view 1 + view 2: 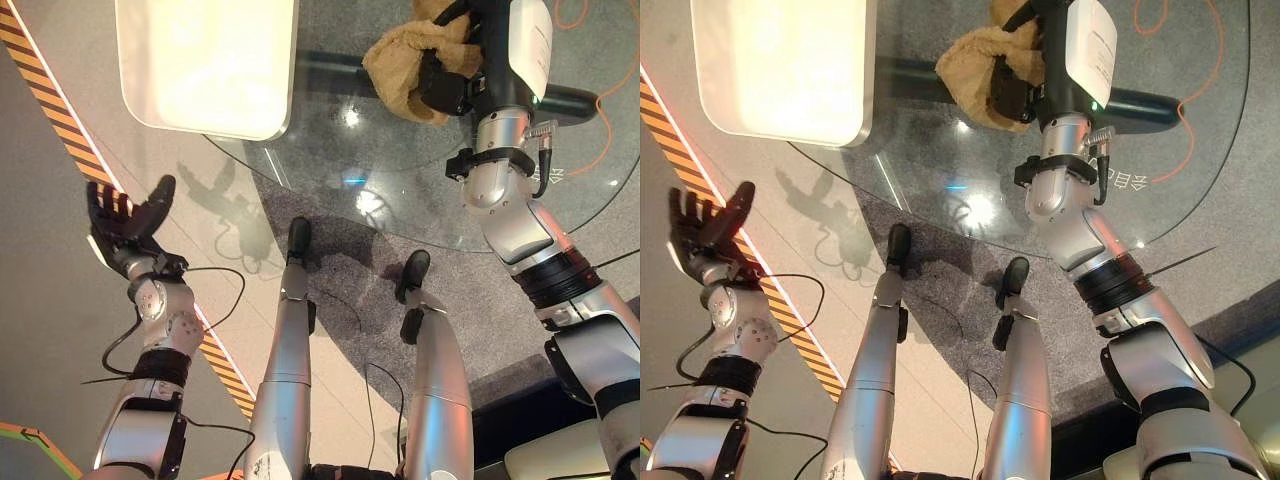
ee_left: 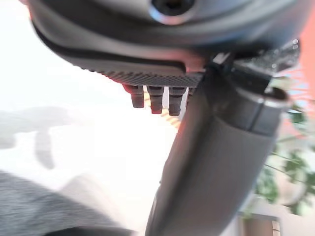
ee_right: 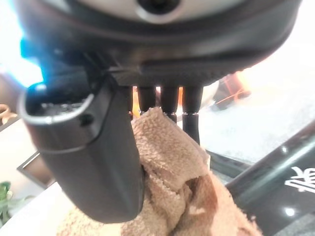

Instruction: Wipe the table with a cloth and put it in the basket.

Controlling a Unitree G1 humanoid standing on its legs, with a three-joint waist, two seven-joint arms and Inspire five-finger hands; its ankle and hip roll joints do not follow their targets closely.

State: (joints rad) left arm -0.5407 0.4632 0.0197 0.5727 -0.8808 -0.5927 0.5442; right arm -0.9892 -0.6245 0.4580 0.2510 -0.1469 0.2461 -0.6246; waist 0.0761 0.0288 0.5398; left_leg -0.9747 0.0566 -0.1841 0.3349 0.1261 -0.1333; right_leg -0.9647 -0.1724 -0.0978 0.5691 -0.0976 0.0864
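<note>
A tan cloth [image 1: 405,70] hangs bunched above the round glass table [image 1: 400,190] at its far side. My right hand [image 1: 445,85] holds the cloth's right part. In the right wrist view the cloth [image 3: 177,187] rises between the thumb [image 3: 98,162] and the fingers, which close on it. A white basket [image 1: 250,128] with rounded corners stands at the far left, overlapping the table's left edge. My left hand [image 1: 125,225] hangs over the floor left of the table, palm inward, fingers spread, holding nothing.
A yellow-and-black striped tape line [image 1: 60,120] runs diagonally across the floor under my left arm. An orange cable [image 1: 610,90] loops within the table's outline, on its right side. A dark bar [image 1: 575,100] shows under the glass.
</note>
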